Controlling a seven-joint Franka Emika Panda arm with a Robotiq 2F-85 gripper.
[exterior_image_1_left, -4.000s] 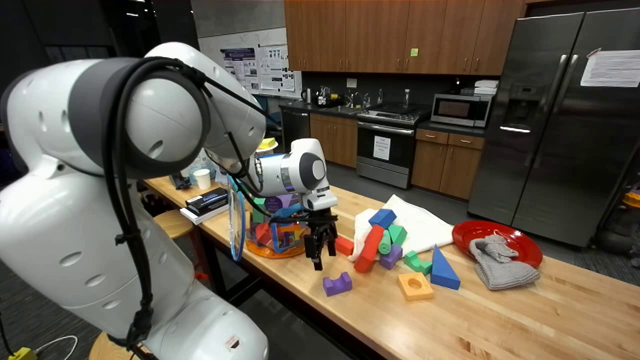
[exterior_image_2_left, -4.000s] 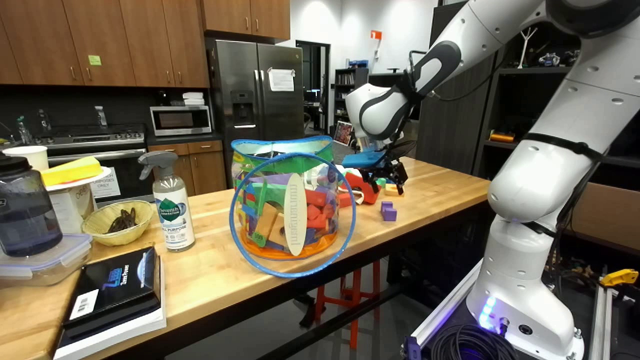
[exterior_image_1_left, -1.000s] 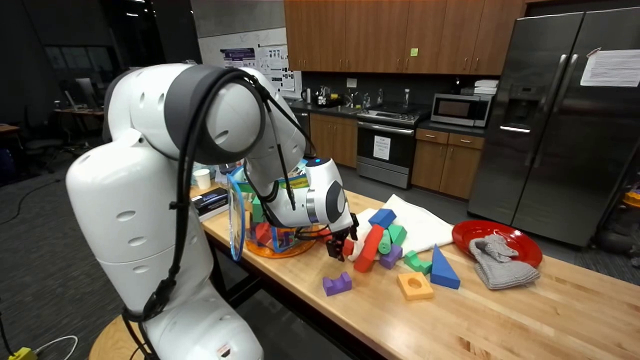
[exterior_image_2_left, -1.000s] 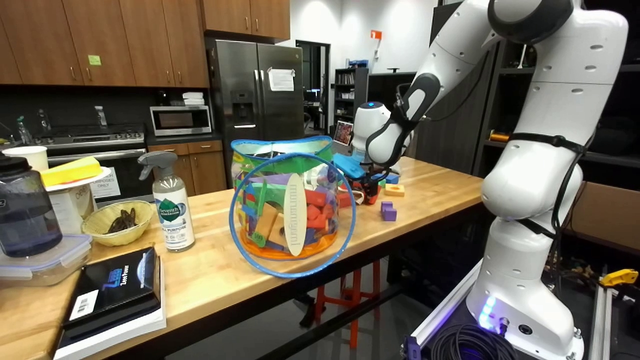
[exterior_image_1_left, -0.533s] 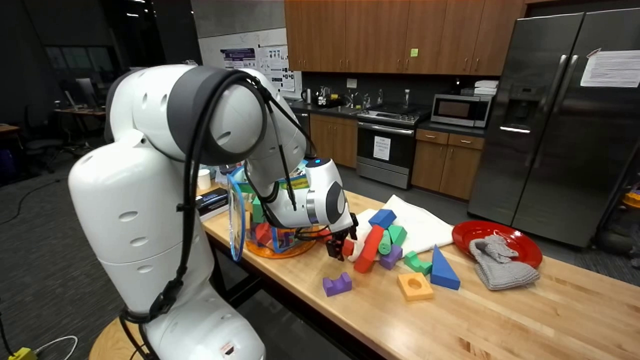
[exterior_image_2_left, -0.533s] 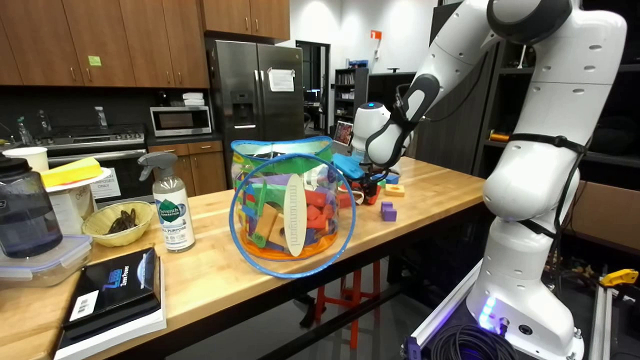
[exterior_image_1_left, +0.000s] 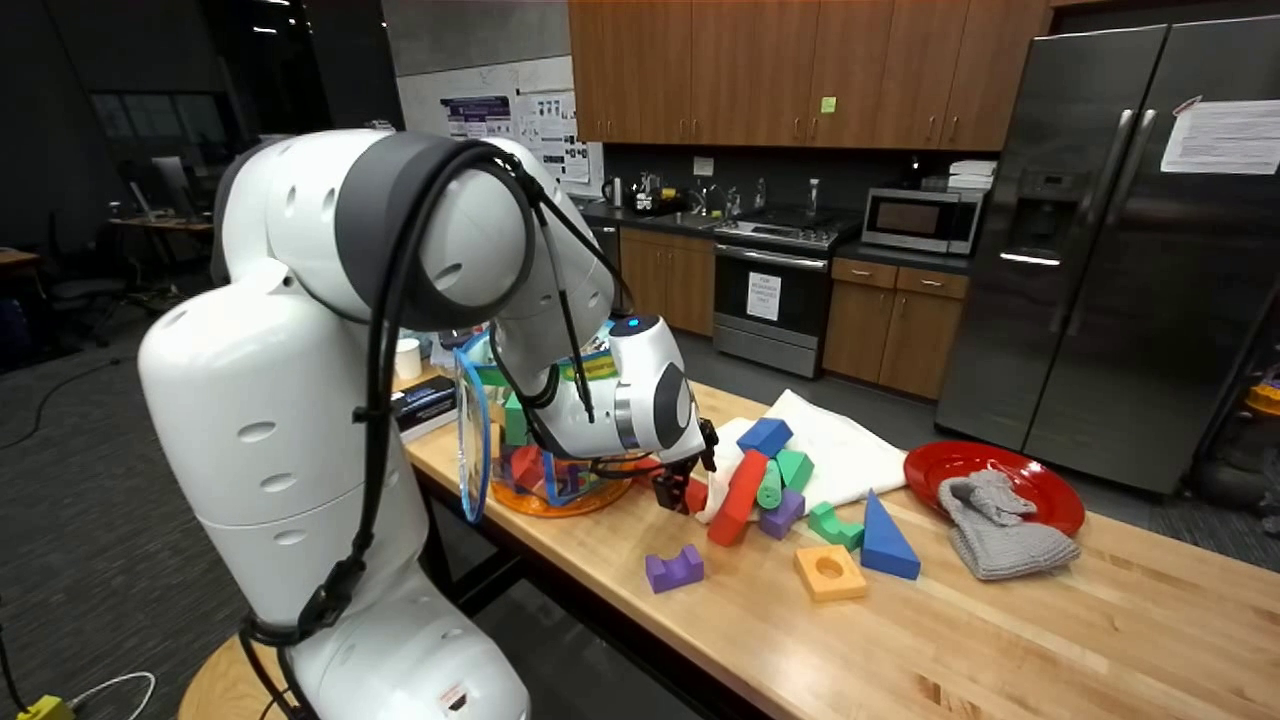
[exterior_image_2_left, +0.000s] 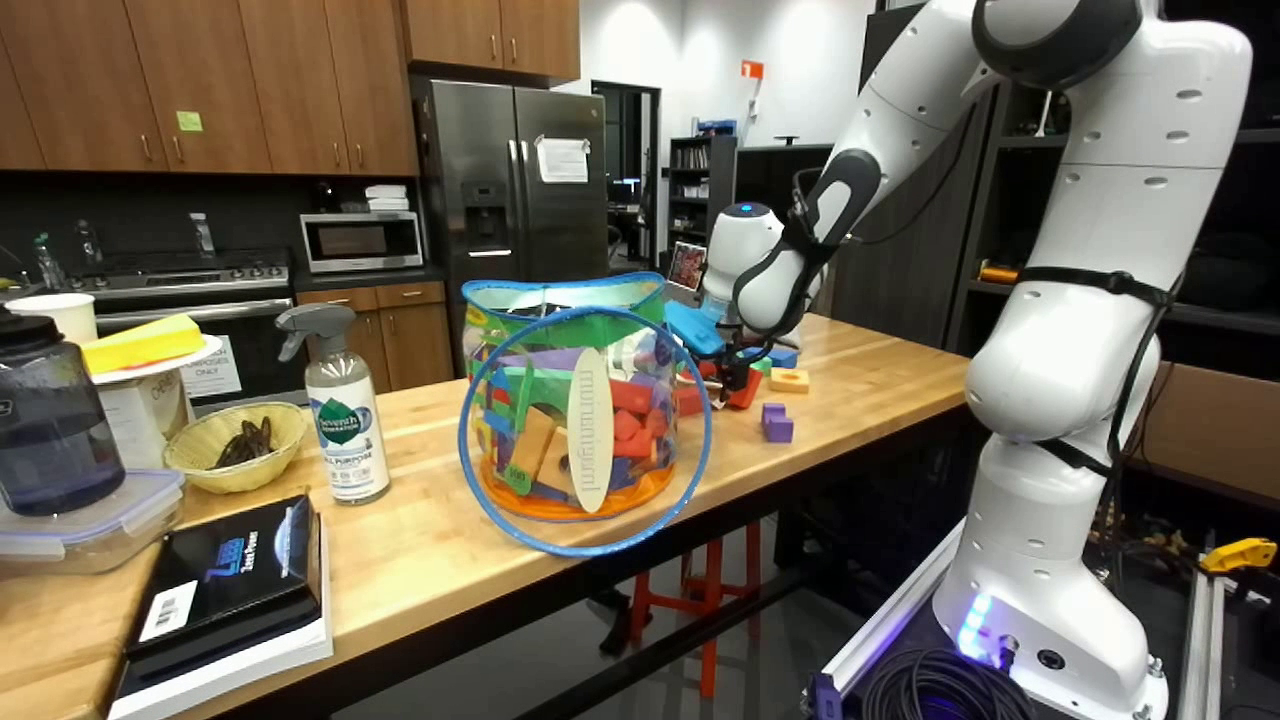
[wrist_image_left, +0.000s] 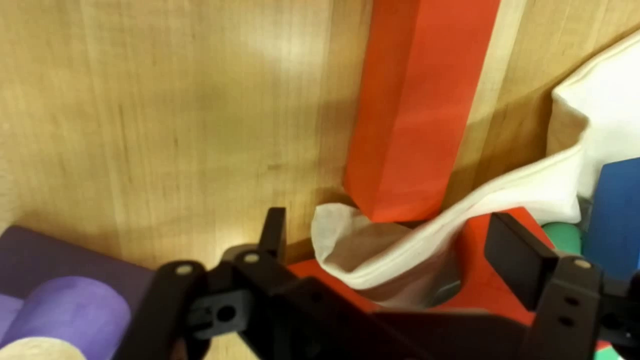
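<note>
My gripper (wrist_image_left: 395, 245) stands open in the wrist view, jaws wide apart. Between its fingers lie a folded edge of the white cloth (wrist_image_left: 530, 190) and part of a red arched block (wrist_image_left: 482, 285). One fingertip overlaps that red block; whether they touch I cannot tell. Just beyond the jaws lies a long red block (wrist_image_left: 425, 100). A purple block (wrist_image_left: 75, 310) shows at the lower left, a blue block (wrist_image_left: 615, 215) at the right. In both exterior views the gripper (exterior_image_1_left: 688, 480) is low over the table, at the edge of the block pile, partly hiding a red piece.
Toward the table's near edge lie a purple arch (exterior_image_1_left: 672, 573) and a yellow square block (exterior_image_1_left: 822, 588). A blue triangle (exterior_image_1_left: 885, 540), a red plate (exterior_image_1_left: 930, 465) and a grey cloth (exterior_image_1_left: 1015, 545) lie farther along. A clear block bag (exterior_image_2_left: 520, 328) and spray bottle (exterior_image_2_left: 345, 430) stand nearby.
Compared with four seconds ago, the gripper has lowered, turned and moved away from the bag to the block pile. Over the last second it has barely shifted, its fingers tipping slightly. The blocks have not moved.
</note>
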